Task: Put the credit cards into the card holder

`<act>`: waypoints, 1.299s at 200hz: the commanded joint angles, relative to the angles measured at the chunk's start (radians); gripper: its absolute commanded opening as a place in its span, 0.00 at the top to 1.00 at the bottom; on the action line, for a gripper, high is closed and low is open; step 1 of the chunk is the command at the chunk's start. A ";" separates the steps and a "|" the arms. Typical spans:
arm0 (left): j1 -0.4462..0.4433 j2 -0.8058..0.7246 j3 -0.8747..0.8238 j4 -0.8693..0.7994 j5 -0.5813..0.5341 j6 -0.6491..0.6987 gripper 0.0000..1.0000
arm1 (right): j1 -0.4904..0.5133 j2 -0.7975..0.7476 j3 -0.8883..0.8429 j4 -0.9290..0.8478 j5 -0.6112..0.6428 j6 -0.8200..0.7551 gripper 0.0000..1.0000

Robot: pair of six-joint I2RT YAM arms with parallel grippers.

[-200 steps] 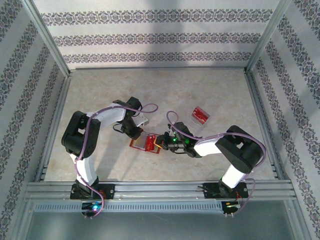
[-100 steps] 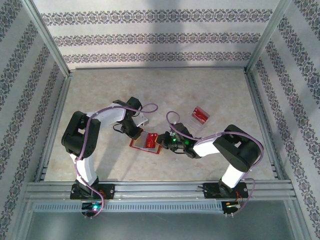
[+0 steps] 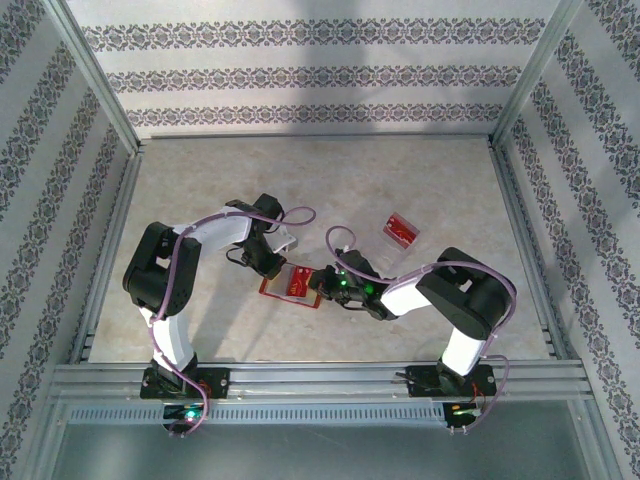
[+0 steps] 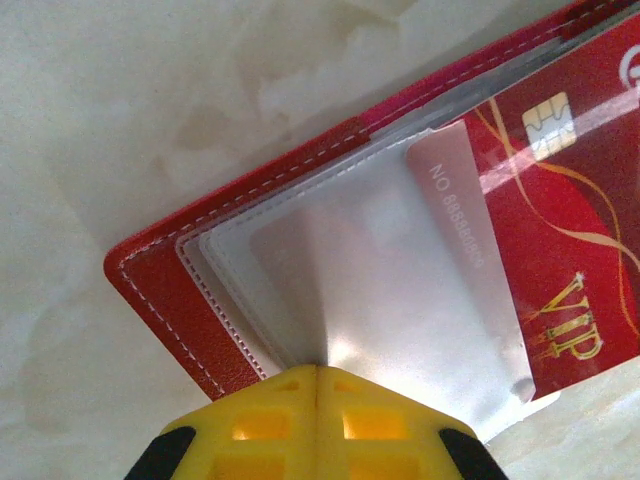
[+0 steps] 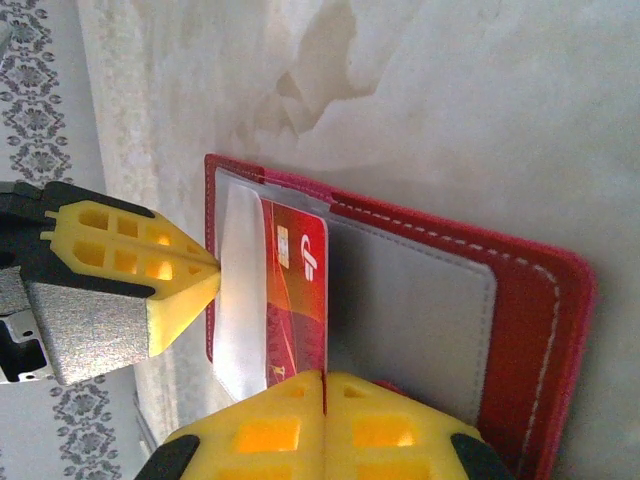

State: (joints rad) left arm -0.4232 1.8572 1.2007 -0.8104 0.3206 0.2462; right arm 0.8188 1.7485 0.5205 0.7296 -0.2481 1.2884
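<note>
Seeing card holder [image 3: 283, 288] open at centre of top view, partly hidden under both wrists. Pinching its clear sleeve [image 4: 390, 300] with left gripper [image 4: 318, 368]. Clamping credit card [image 5: 296, 300] in right gripper [image 5: 325, 375], card half under sleeve, contact points hidden.

The red credit card [image 4: 570, 230], lying partly inside the card holder [image 4: 170, 300], carries the gold letters "VIP" towards its near right end in the left wrist view. Along its left edge, under the clear sleeve [image 4: 380, 300], runs embossed "NO 8888", followed by more 8s. The white mark on the card in the right wrist view cannot be read.
</note>
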 commanded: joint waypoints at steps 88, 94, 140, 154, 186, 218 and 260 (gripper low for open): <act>0.012 -0.016 -0.011 0.002 0.017 -0.035 1.00 | 0.049 0.046 -0.009 0.040 0.096 0.054 1.00; 0.011 -0.015 -0.010 0.002 0.025 -0.037 1.00 | 0.048 0.046 -0.016 0.042 0.106 0.062 1.00; 0.012 -0.027 -0.025 0.014 0.037 -0.060 1.00 | 0.065 0.072 0.006 0.044 0.117 0.076 1.00; 0.012 -0.030 -0.024 0.009 0.053 -0.070 1.00 | 0.065 0.090 0.003 0.075 0.112 0.091 1.00; 0.012 -0.056 -0.010 0.003 0.052 -0.091 1.00 | 0.077 0.095 0.023 0.045 0.101 0.086 1.00; 0.016 -0.073 0.004 -0.013 0.032 -0.088 1.00 | 0.079 0.075 0.025 0.020 0.113 0.083 1.00; 0.046 -0.076 -0.004 -0.009 -0.007 -0.079 1.00 | 0.077 0.055 0.026 -0.019 0.125 0.077 1.00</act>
State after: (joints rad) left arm -0.4110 1.8050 1.1915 -0.8059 0.3538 0.1719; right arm 0.8864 1.8126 0.5510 0.7956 -0.1493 1.3663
